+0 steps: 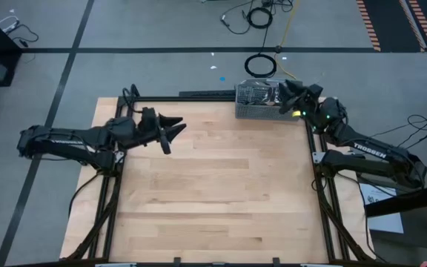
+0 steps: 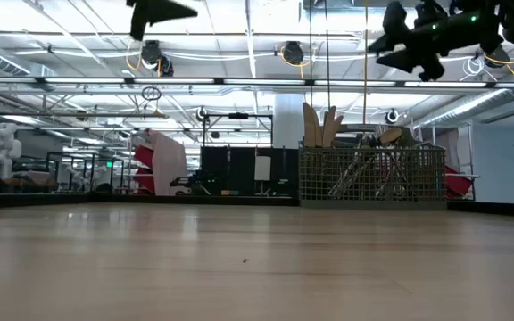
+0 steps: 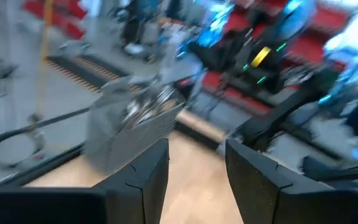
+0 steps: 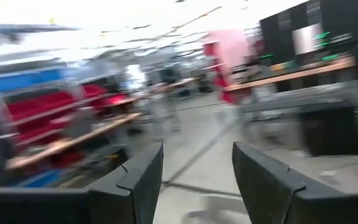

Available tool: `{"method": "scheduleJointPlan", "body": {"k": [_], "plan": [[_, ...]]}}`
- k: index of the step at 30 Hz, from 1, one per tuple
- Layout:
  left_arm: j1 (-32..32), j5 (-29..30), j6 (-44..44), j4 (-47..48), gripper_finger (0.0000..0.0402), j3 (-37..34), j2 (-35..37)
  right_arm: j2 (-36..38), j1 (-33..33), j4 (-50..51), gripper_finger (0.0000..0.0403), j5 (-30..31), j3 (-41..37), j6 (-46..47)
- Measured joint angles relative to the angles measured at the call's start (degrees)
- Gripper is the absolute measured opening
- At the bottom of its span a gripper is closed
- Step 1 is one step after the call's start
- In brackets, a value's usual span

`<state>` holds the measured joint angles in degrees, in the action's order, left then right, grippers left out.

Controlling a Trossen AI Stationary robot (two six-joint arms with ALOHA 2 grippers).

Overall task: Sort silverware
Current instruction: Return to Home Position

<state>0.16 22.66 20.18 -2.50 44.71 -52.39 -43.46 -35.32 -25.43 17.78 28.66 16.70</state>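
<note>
Both tools are hovering open and empty, left tool (image 1: 175, 135) above the table (image 1: 213, 193), right tool (image 1: 286, 95) beside the basket (image 1: 258, 113), likely because the silverware (image 1: 254, 94) is sitting inside.

In my left wrist view the caddy (image 3: 129, 127) and the silverware (image 3: 148, 109) smear into grey streaks, so I cannot tell forks from spoons. From above the pieces are too small to tell apart, and the right hand (image 1: 283, 93) covers the caddy's right end. In the low view the left hand (image 2: 163, 12) is cut off by the top edge, and my right wrist view is all blur.
</note>
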Motion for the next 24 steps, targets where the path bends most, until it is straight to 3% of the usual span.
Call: {"method": "scheduleJointPlan", "body": {"k": [6, 17, 24], "plan": [[3.5, -8.2, -2.9, -6.2, 0.0164, 0.6, 1.2, -1.3, 6.4, 0.1, 0.0185, -4.9, 2.3, 2.1], [11.6, -20.0, -5.5, -5.1, 0.0164, 0.7, 3.7, -6.2, 21.2, -0.6, 0.0185, -8.8, 3.8, 4.0], [13.7, -22.9, -6.0, 0.5, 0.0164, 0.1, 5.5, -13.1, 31.1, -5.2, 0.0185, -9.1, 3.8, 6.2]]}}
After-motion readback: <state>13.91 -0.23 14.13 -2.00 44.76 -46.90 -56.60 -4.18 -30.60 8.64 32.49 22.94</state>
